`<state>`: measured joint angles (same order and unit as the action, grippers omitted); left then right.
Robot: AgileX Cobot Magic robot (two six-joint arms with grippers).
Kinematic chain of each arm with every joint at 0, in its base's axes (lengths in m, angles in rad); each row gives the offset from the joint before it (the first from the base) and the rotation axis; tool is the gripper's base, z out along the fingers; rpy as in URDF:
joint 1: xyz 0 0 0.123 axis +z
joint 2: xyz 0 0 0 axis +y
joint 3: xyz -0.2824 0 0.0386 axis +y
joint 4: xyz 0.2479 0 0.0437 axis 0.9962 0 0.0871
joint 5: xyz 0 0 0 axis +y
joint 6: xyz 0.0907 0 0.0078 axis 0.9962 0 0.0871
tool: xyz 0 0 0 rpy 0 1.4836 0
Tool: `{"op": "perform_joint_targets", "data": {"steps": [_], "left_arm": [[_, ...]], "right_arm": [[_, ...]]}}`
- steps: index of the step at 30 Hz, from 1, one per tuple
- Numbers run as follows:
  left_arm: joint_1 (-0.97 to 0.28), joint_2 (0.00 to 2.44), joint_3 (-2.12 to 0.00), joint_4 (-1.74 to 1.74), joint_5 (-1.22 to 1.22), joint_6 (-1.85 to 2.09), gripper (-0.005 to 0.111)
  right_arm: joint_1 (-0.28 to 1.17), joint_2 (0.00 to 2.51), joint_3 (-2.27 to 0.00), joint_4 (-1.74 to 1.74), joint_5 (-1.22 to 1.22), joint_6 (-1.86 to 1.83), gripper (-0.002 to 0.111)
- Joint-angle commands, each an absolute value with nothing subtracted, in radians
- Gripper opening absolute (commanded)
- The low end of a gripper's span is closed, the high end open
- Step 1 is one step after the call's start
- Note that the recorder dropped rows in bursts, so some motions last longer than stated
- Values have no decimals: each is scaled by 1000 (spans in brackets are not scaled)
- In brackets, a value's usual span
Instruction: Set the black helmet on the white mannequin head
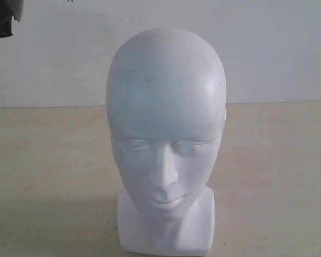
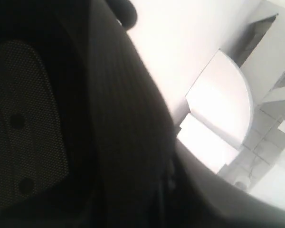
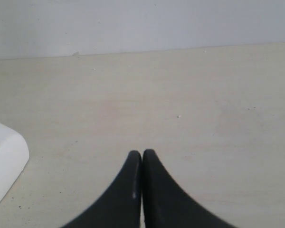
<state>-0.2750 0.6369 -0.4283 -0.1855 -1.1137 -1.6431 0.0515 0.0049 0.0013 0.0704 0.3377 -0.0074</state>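
The white mannequin head (image 1: 166, 134) stands upright on its square base in the middle of the exterior view, facing the camera, with nothing on it. The black helmet (image 2: 109, 142) fills the left wrist view at very close range. Its mesh inner padding (image 2: 28, 118) and dark rim show, and the room lies beyond. My left gripper's fingers are lost in that dark mass and seem clamped on the helmet's edge. A dark shape (image 1: 2, 19) hangs at the exterior view's top left corner. My right gripper (image 3: 142, 154) is shut on nothing, held back out of the exterior view, with the head's base (image 3: 4, 164) at the left edge of its own view.
The pale wooden table (image 1: 278, 160) runs back to a plain white wall (image 1: 267, 48). In the left wrist view a white curved panel (image 2: 223, 104) and pale room fittings show beyond the helmet.
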Motion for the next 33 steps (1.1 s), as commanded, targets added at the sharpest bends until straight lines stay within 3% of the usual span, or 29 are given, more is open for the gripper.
{"op": "perform_joint_targets", "data": {"steps": [1, 11, 28, 33], "left_arm": [[-271, 598, -445, -35, -1221, -1695, 4], [-271, 623, -490, 62, -1221, -1614, 4], [-295, 940, -785, 207, -1221, -1653, 4], [-364, 1030, -863, 205, -1221, -1642, 4]], "right_arm": [[50, 0, 0, 71, 334, -7, 0], [50, 0, 0, 71, 334, -7, 0], [50, 0, 0, 71, 334, -7, 0], [50, 0, 0, 71, 334, -7, 0]]}}
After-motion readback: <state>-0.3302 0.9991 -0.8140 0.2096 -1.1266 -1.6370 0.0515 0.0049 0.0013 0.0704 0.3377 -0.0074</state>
